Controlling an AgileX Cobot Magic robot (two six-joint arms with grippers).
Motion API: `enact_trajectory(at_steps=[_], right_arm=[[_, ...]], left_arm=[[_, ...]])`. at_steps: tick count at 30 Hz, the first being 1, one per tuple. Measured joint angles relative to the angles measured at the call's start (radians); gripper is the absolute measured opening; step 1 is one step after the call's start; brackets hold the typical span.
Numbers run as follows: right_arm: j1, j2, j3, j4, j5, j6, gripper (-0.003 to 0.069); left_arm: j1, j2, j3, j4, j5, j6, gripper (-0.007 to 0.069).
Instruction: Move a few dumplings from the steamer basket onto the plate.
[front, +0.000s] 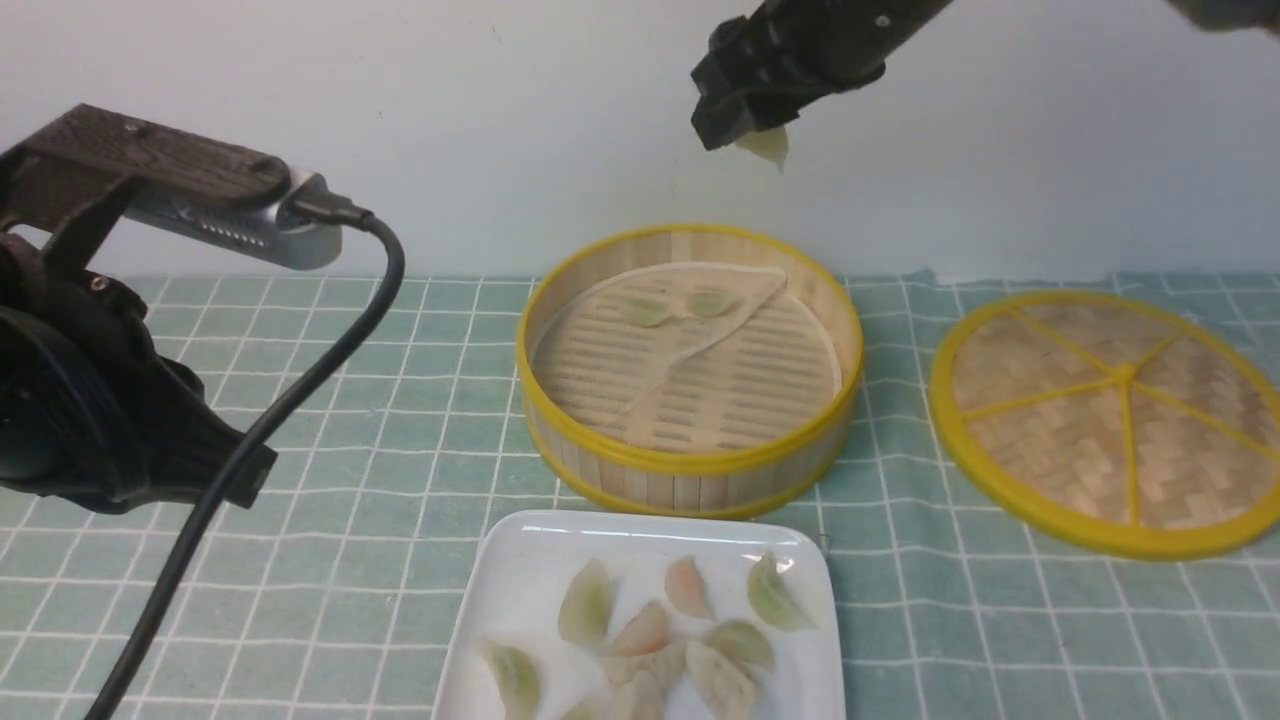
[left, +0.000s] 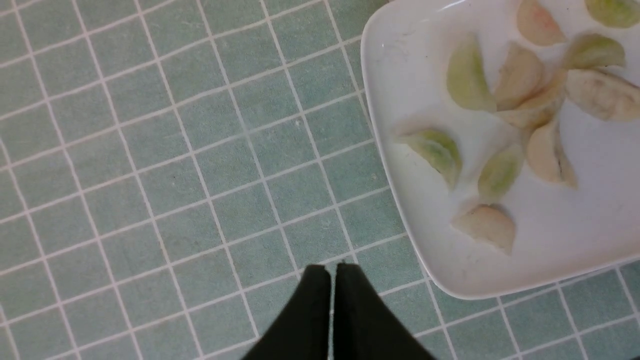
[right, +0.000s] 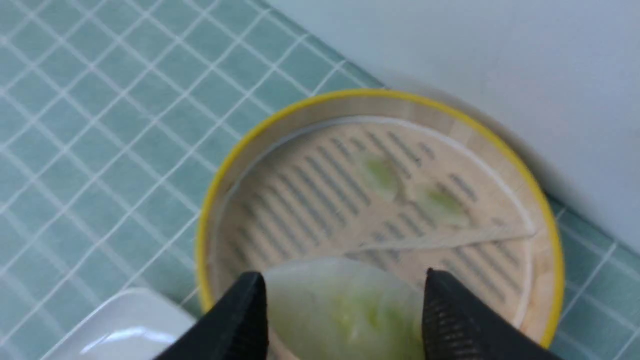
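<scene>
The steamer basket stands mid-table with two pale green dumplings lying on a folded paper liner at its far side; it also shows in the right wrist view. My right gripper is high above the basket's far rim, shut on a pale green dumpling that hangs from it. The white plate in front of the basket holds several dumplings. My left gripper is shut and empty over the cloth beside the plate.
A flat woven disc with yellow spokes lies to the right of the basket. A green checked cloth covers the table. A pale wall stands right behind the basket. The left arm's body and cable fill the left side.
</scene>
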Motion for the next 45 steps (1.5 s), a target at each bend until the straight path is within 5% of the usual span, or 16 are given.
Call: enact_trajectory(at_steps=[8, 13, 25, 34, 40, 43, 45], right_arm=[[0.162, -0.27, 0.587, 0.06, -0.018, -0.016, 0.0367], [0.218, -0.23, 0.8, 0.081, -0.197, 0.034, 0.0367], [0.219, -0.048, 0.817, 0.138, -0.406, 0.092, 0.0393], [0.219, -0.113, 0.708, 0.103, -0.245, 0.119, 0.0464], [0.219, -0.36, 0.631, 0.018, -0.149, 0.191, 0.0249], [0.219, -0.576, 0.628, -0.11, -0.13, 0.274, 0.0062], [0.219, -0.686, 0.64, -0.177, -0.138, 0.32, 0.0018]], left_arm=[[0.001, 0.0, 0.0, -0.037, 0.0, 0.003, -0.0006], [0.001, 0.0, 0.0, -0.121, 0.0, 0.047, -0.0006], [0.001, -0.001, 0.0, -0.167, 0.0, 0.125, -0.0006], [0.001, -0.001, 0.0, -0.167, 0.0, 0.139, -0.0006], [0.001, -0.001, 0.0, -0.168, 0.0, 0.14, -0.0006], [0.001, -0.001, 0.0, -0.168, 0.0, 0.142, -0.0006], [0.001, -0.001, 0.0, -0.17, 0.0, 0.142, -0.0006]])
